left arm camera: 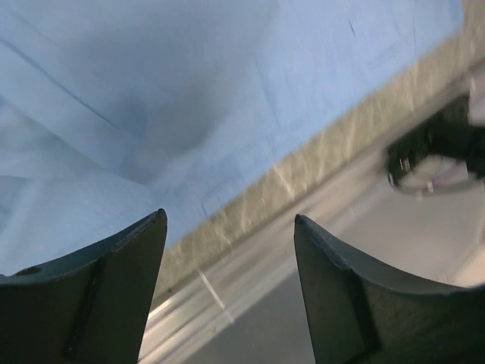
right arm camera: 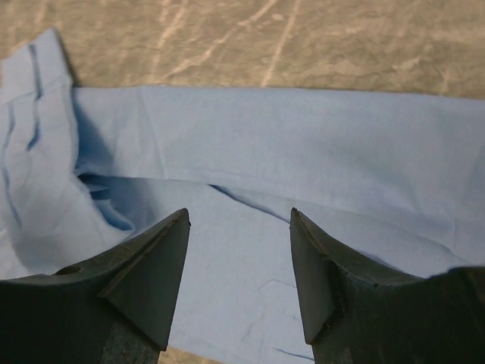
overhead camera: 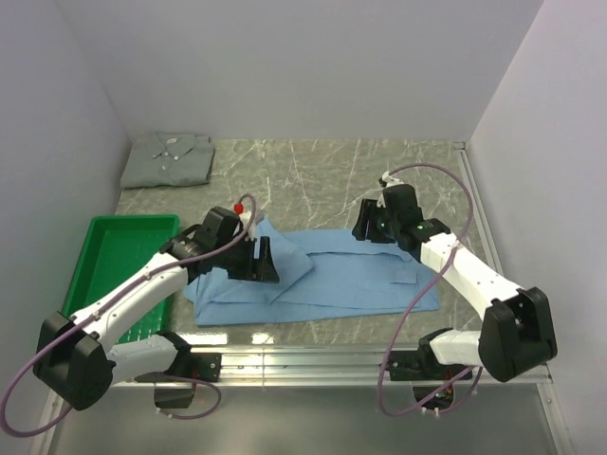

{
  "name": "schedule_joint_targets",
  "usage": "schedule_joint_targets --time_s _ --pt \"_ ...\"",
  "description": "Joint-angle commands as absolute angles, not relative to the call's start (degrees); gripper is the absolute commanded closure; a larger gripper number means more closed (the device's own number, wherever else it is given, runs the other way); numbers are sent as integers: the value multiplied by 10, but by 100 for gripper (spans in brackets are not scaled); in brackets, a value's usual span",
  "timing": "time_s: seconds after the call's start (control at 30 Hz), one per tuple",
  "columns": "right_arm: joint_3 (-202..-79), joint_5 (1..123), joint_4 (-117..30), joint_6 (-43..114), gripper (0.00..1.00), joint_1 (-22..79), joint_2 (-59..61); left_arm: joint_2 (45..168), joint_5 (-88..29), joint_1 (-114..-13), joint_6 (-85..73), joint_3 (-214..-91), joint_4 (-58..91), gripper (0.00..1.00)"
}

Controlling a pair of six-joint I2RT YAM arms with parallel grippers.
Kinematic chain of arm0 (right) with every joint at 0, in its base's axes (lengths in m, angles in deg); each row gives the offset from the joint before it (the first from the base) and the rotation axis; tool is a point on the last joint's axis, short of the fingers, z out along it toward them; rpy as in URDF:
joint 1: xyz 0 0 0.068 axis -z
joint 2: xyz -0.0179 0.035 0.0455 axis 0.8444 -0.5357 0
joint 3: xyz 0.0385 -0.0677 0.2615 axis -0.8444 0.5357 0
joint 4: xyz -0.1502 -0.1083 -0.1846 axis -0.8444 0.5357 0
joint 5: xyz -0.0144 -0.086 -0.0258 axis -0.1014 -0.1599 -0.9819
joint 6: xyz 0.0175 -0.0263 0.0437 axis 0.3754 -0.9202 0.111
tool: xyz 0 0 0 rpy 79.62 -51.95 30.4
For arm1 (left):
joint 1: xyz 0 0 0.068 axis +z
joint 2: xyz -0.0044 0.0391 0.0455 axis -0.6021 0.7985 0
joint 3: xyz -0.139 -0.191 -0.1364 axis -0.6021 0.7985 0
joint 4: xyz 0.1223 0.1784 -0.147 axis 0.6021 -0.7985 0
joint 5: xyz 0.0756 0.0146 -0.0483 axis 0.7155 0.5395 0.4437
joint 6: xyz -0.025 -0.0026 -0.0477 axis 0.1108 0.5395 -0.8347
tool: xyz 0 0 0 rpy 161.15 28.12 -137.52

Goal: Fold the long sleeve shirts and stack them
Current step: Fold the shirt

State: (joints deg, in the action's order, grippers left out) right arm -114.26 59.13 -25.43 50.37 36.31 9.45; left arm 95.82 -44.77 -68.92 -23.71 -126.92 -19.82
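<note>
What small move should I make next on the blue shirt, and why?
Probably lower the right hand and pinch the light blue shirt near its far edge. That hand and the left hand both stand open and empty above the cloth, which lies wide, only partly folded.
</note>
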Motion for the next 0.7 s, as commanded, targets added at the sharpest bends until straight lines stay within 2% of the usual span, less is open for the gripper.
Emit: schedule_joint_targets --time_s 0.0,0.17,0.3,0.43,0.5,0.67 --pt "-1169 542 -233 530 38 360 74 953 -317 -678 -279 -1310 -188 26" --pt "-1157 499 -223 573 42 401 61 981 -216 -616 -326 -1316 -176 28" --pt "-1135 529 -232 617 47 472 51 1003 -219 -523 -349 -1301 -124 33" --pt "-1113 625 -284 651 50 523 46 1035 -215 -498 -355 -1310 -80 37" --pt "-1113 640 -297 668 51 524 36 1062 -215 -486 -363 -1314 -60 42" --pt "-1099 663 -333 703 52 543 -3 1121 -220 -460 -388 -1310 -32 48"
